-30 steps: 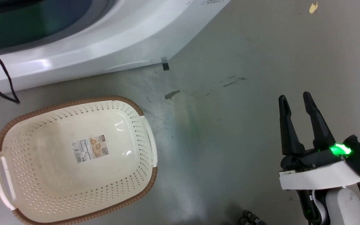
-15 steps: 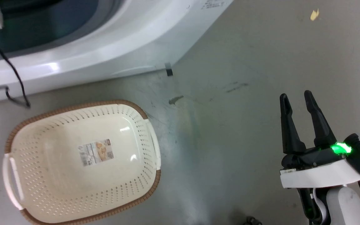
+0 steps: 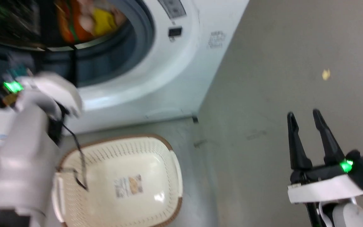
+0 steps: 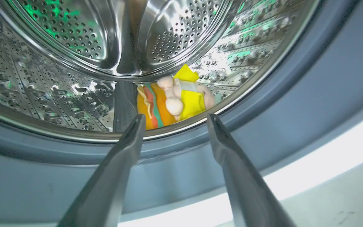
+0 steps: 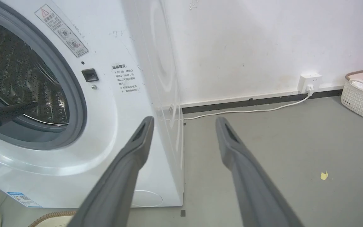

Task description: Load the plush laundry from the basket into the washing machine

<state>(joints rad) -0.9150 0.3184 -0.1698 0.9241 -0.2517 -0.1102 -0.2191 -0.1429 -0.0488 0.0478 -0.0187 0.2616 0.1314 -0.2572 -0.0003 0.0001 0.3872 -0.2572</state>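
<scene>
dark rubbery fingers of the left gripper (image 4: pixel 175 118) spread wide, nothing between them. the tips hang just at the grey gasket (image 4: pixel 295 94), outside the steel lip of the drum (image 4: pixel 58 78).

straight ahead past the tips, just inside that lip: the plush laundry (image 4: pixel 175 97), on the drum's low side, apart from both fingers. its long axis runs across the finger line, striped orange part to one side, yellow clothes to the other.

right gripper (image 3: pixel 303 114) also open and empty, over bare floor well off to the side of the washing machine (image 3: pixel 175 78). the left arm is far the nearer one.

basket (image 3: pixel 113 137) on the floor in front of the washer, below the left forearm, bare inside but for a label sticker.

judgement: loading looks done, and what's left is backing the left arm out. room: open floor behind, gasket just below the tips, basket rim underneath. a black cable (image 3: pixel 77 148) from the left arm drapes over the basket edge, a possible snag on retreat.
</scene>
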